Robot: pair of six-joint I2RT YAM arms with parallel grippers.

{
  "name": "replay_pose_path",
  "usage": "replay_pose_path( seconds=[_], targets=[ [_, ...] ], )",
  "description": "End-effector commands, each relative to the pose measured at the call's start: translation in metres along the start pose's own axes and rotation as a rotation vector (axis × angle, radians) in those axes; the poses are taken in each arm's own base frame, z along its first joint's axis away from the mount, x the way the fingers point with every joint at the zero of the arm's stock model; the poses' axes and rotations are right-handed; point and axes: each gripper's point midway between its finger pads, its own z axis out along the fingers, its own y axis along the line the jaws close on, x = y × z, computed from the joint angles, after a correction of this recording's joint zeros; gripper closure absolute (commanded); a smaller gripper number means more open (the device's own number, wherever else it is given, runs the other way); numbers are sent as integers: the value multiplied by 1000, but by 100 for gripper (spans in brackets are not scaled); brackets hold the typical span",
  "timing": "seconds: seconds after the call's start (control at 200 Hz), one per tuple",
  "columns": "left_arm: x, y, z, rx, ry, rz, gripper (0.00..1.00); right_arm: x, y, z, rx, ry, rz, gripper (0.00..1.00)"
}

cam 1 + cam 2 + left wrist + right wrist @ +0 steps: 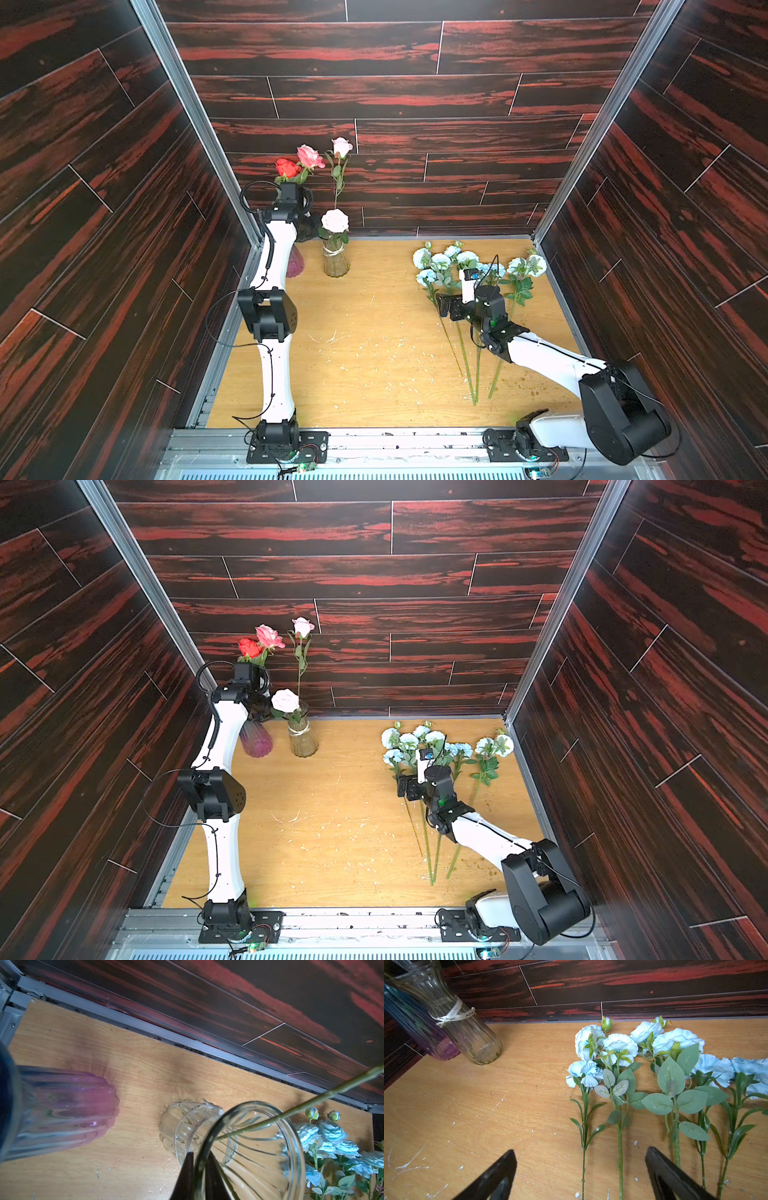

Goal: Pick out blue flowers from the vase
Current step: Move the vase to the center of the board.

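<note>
The left claw (200, 1176) is pinching the rim of the clear glass vase (336, 262). I think no blue is left inside, but the glass is hard to read. Between the claws the desk (374, 353) is open. The right claw (581, 1150) is spread wide. The blue flowers (618, 1047) lie flat just ahead of it, stems pointing back at it, blooms toward the back wall (415, 124). The back wall is close beyond.
</note>
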Motion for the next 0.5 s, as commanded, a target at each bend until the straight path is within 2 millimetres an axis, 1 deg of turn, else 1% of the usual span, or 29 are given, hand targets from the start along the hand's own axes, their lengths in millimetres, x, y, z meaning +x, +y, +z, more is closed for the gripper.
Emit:
replay_pose_path(
  seconds=[0.0, 0.11, 0.286, 0.496],
  targets=[
    [3, 26, -6, -91, 26, 7, 100, -5, 2, 2, -6, -1, -14, 1],
    [4, 33, -10, -115, 29, 14, 100, -5, 3, 2, -8, -2, -13, 1],
    [0, 33, -19, -105, 31, 22, 100, -5, 3, 2, -8, -1, -13, 1],
    [0, 36, -21, -121, 34, 33, 100, -5, 3, 2, -7, -1, -13, 1]
  ],
)
